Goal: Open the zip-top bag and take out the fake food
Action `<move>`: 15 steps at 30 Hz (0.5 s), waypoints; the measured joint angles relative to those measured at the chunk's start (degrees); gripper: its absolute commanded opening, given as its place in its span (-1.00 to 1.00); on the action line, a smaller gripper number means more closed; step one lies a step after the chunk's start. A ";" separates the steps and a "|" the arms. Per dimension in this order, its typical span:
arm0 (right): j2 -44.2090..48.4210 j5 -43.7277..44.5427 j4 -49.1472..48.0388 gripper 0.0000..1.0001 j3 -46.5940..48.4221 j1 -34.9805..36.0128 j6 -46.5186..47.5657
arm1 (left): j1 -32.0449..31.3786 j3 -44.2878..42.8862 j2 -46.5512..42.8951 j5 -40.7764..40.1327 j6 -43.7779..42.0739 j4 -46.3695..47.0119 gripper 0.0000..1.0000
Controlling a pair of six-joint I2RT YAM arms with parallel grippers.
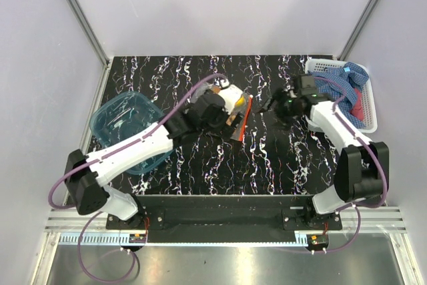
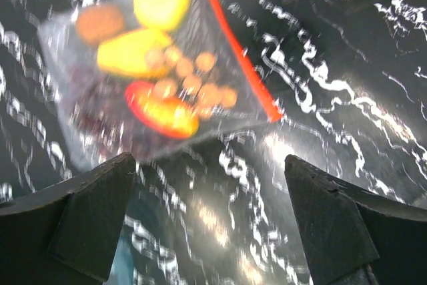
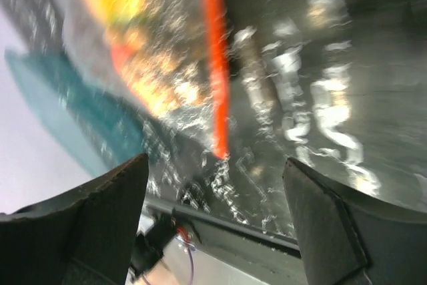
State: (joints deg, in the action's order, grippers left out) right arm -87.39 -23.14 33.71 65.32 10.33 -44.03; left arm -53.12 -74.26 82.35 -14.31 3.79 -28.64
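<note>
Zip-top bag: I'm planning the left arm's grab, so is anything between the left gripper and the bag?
Nothing visible. In the left wrist view the zip-top bag lies just beyond the open left gripper, with only black tabletop showing between them.

- zip-top bag [image 2: 80,135]: clear, crinkly plastic, shiny
- fake food [image 2: 160,1]: smooth plastic
- counter [image 2: 347,85]: glossy black, white-veined
- left fingers [image 2: 87,218]: matt black
- tub [image 1: 123,125]: translucent blue plastic

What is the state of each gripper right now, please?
Left gripper: open, holding nothing; the zip-top bag lies just ahead of it.
Right gripper: open, holding nothing.
</note>
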 measured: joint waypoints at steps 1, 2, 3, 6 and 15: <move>0.50 1.66 2.43 0.82 0.85 -1.53 0.52 | -0.52 0.17 0.79 -0.37 -0.79 1.53 0.91; 1.05 3.06 4.50 0.82 1.42 -3.17 1.05 | -1.20 0.48 2.03 -0.68 -2.10 3.56 0.91; 1.55 3.89 5.99 0.82 1.66 -4.31 1.40 | -1.64 0.74 3.17 -0.74 -2.97 4.87 0.92; 3.72 6.10 10.54 0.82 1.73 -6.93 2.47 | -3.37 0.94 9.55 -1.51 -7.52 9.29 0.98; 7.74 5.46 14.86 0.83 -0.24 -8.59 4.81 | -7.13 2.40 21.20 -6.05 -15.30 15.28 0.98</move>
State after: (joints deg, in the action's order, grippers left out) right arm -79.66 -17.67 48.58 65.08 1.74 -39.22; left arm -60.25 -71.85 103.55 -20.36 -11.51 -13.37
